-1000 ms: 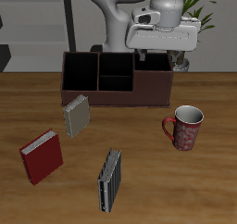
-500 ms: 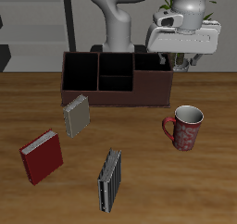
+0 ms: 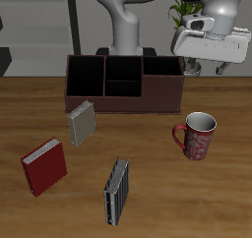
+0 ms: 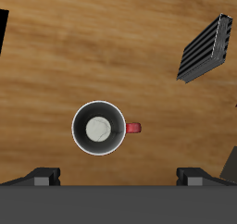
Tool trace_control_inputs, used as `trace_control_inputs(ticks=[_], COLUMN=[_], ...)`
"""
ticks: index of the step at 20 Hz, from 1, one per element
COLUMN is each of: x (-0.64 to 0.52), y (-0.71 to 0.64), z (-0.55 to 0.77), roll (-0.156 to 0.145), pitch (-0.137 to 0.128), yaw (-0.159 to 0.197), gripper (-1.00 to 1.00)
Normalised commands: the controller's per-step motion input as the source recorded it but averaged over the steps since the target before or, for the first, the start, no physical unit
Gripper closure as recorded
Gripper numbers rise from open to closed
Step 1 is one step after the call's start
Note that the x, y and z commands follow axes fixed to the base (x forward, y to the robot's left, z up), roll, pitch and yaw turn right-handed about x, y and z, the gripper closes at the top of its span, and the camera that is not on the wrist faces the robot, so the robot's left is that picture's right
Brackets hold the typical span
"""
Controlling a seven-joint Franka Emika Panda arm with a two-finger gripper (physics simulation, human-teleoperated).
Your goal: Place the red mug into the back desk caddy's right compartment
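Red mug [image 3: 198, 136] sits upright on the wooden table [image 3: 148, 183], untouched, almost directly under the gripper [image 3: 212, 65]; wrist view looks down into its white interior [image 4: 99, 129], handle [image 4: 133, 128] sticking out sideways. Step in hand: approach, pre-grasp. Gripper hangs high, well above the rim, holding nothing; jaws look spread, with only the finger bases [image 4: 41, 177] showing in wrist view. Next: descend, pinch the wall or handle, lift, carry to the back desk caddy [image 3: 124, 83], right compartment [image 3: 161, 69], below and beside the tool. Dark book [image 3: 117, 191], grey book [image 3: 81, 122], red book [image 3: 44, 165] lie well clear. Nothing blocks the descent; the caddy wall needs clearance.
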Motion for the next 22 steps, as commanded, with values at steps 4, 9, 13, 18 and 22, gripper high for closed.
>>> trace_control_inputs(ticks=[4, 9, 13, 18, 22], x=[0.1, 0.02, 0.18, 0.13, 0.04], y=[0.31, 0.24, 0.18, -0.03, 0.12], z=[-0.12, -0.14, -0.18, -0.12, -0.18], roll=[-0.045, -0.005, 0.072, -0.011, 0.073], pitch=[-0.011, -0.001, 0.027, -0.002, 0.007], yaw=[-0.017, 0.009, 0.0, -0.015, -0.001], gripper=[-1.0, -1.0, -1.0, -1.0, -1.0])
